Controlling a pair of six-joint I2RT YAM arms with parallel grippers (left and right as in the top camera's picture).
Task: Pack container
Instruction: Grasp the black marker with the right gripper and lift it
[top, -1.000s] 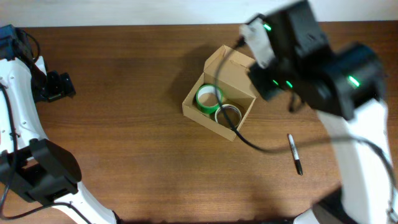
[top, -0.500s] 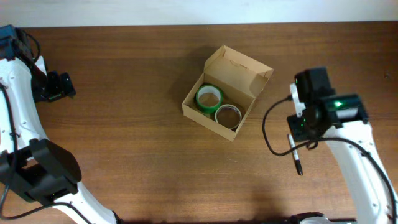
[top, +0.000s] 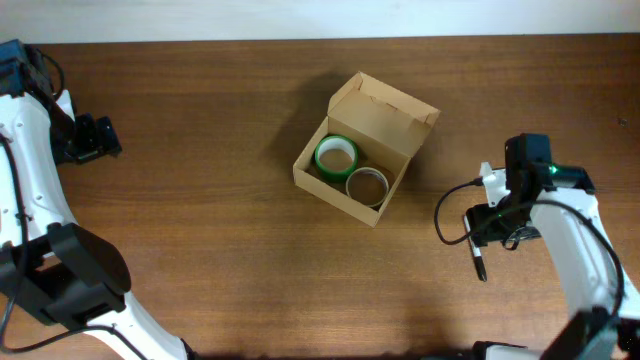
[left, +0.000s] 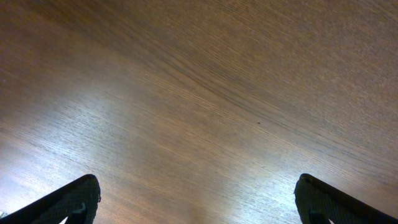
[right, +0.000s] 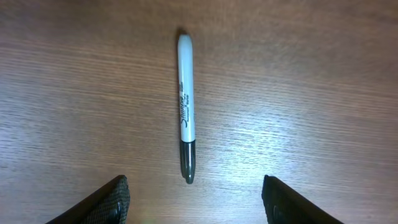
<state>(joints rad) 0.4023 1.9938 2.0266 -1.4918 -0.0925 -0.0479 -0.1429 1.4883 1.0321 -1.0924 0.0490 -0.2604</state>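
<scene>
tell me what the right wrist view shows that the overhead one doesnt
Only the right wrist: the marker in full, printed barrel and dark cap, lying untouched ahead of the open right gripper. Only the overhead: the container, lid open, holding a green tape roll and a tan tape roll, plus the left gripper far off. Both: the marker on the wooden table.

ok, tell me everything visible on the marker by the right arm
The marker has a light grey barrel with black script and a dark cap. It lies flat on the wooden table, cap end toward the right gripper, in line with the gap between its open fingers. Nothing touches it but the table.
</scene>
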